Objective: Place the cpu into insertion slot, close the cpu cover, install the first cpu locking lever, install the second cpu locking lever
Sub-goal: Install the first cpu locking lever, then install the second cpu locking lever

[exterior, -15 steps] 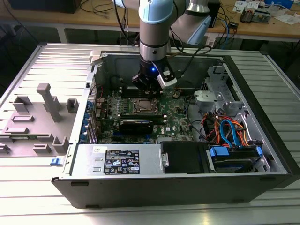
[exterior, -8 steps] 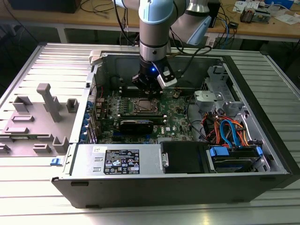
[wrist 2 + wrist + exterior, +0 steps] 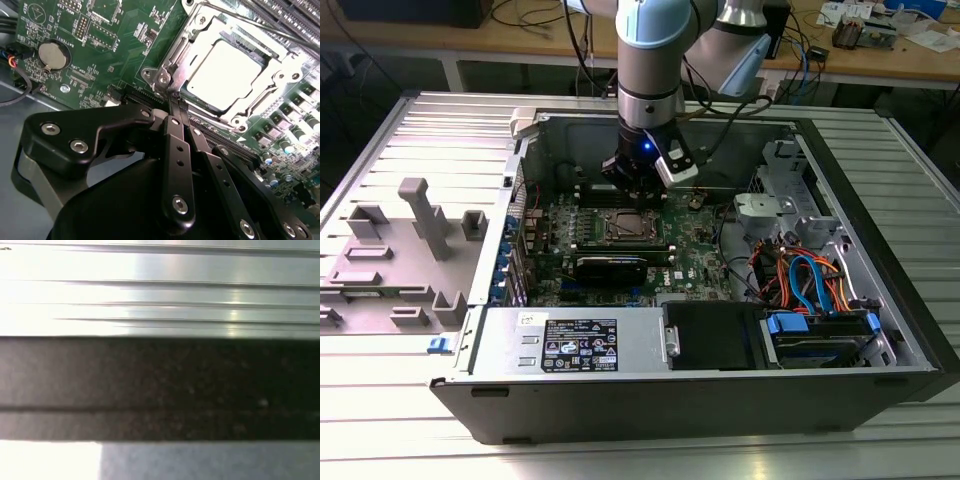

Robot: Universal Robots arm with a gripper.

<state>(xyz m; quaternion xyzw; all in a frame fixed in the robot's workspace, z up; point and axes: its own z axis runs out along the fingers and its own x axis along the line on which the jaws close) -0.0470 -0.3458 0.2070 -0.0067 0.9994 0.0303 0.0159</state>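
Hovering: the gripper (image 3: 638, 190) hangs low inside the open computer case (image 3: 880, 300), right above the socket area of the green motherboard (image 3: 695, 255).
Claw: in the second wrist view the gripper (image 3: 175, 101) has its two black fingers (image 3: 176, 150) pressed together, tips meeting at the near corner of the socket with nothing seen between them.
Cpu: the cpu (image 3: 227, 72) lies flat in the insertion slot (image 3: 167, 52), its silver top glaring bright.
Cover: the cpu cover (image 3: 272, 82) lies down over the chip, its frame edging the metal top on all sides, the window showing the chip.
Lever: a thin wire lever (image 3: 250, 22) runs along the far side of the socket; whether it is latched cannot be told.
Board: a round coin battery (image 3: 52, 55) sits well apart from the socket; long black memory slots (image 3: 295, 15) run beyond it.
Outside: a grey fixture (image 3: 415, 235) with posts stands on the ribbed table (image 3: 380, 410) at the exterior view's left.
First wrist view: pale ribbed metal (image 3: 160, 290) above a dark band (image 3: 160, 385).
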